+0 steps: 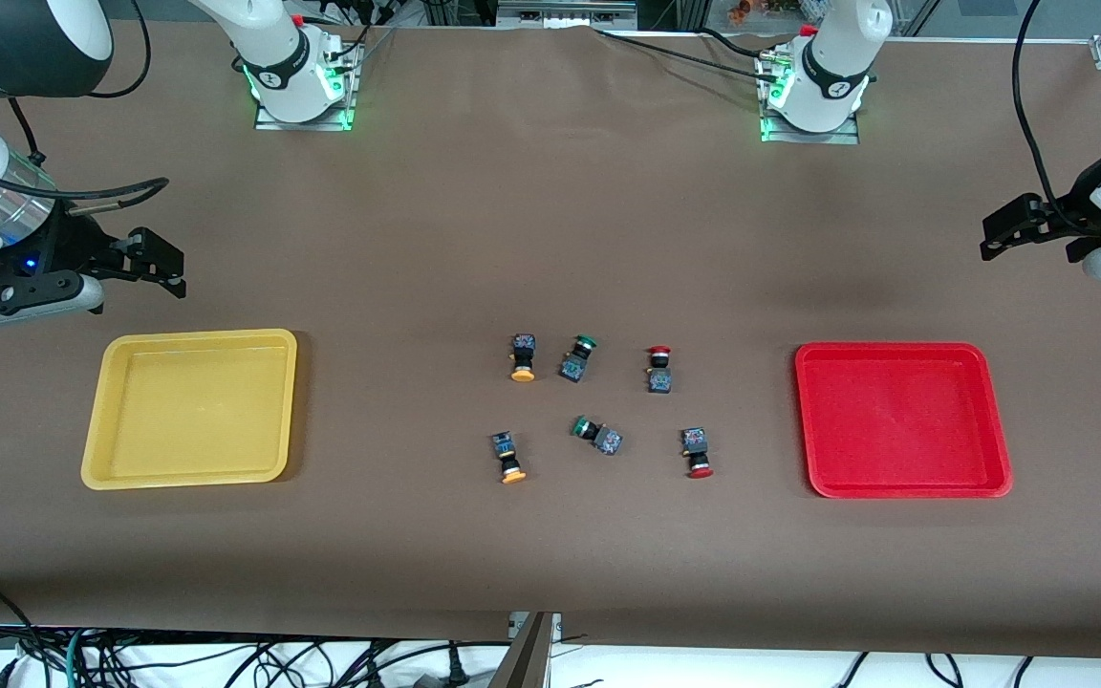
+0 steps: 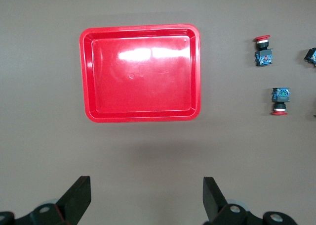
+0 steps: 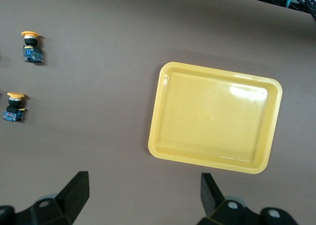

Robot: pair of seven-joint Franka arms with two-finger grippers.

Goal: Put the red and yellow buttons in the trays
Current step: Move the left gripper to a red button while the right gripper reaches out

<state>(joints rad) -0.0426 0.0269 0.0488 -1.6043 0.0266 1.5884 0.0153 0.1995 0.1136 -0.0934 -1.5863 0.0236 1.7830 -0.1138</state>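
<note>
A matte brown sheet covers the counter. With the six switches as the clock's centre in the front view, the glossy yellow tray sits at nine o'clock and the red tray at three, both shallow, round-cornered plastic with raised rims. The switches are blocky and dark with round caps: yellow buttons toward the yellow tray, red buttons toward the red tray, and two green-capped switches between them. None lies in a tray. The left hand hangs released above the counter at the red tray's one o'clock; the right hand hangs released at the yellow tray's eleven o'clock.
</note>
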